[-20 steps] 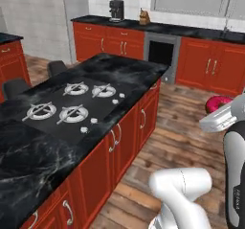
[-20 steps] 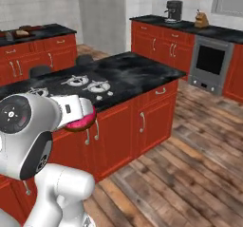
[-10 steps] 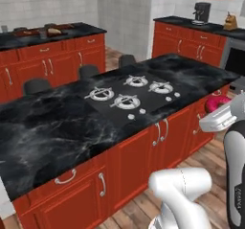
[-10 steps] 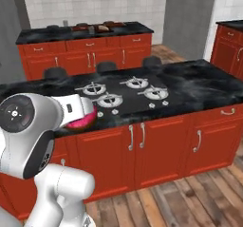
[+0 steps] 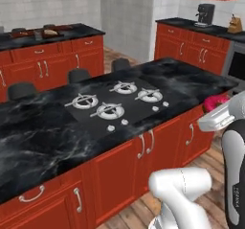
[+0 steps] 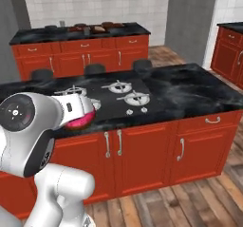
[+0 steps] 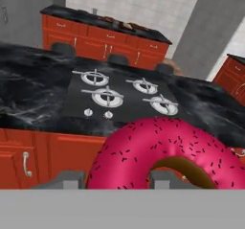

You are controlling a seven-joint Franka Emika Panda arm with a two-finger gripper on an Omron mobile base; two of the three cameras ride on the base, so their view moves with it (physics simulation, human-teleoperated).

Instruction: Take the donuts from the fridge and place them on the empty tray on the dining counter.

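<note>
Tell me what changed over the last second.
The base swung around, so the views swept from the corner cabinets to face the stove island square on; the things themselves did not move. The gripper stays shut on the red-pink donut.

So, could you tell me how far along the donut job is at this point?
Done: one red-pink donut is out of the fridge. In hand: it sits in the gripper, carried in front of the island counter with the cooktop. Left: setting it on the empty tray, which isn't in sight here, then handling the other donut.
</note>
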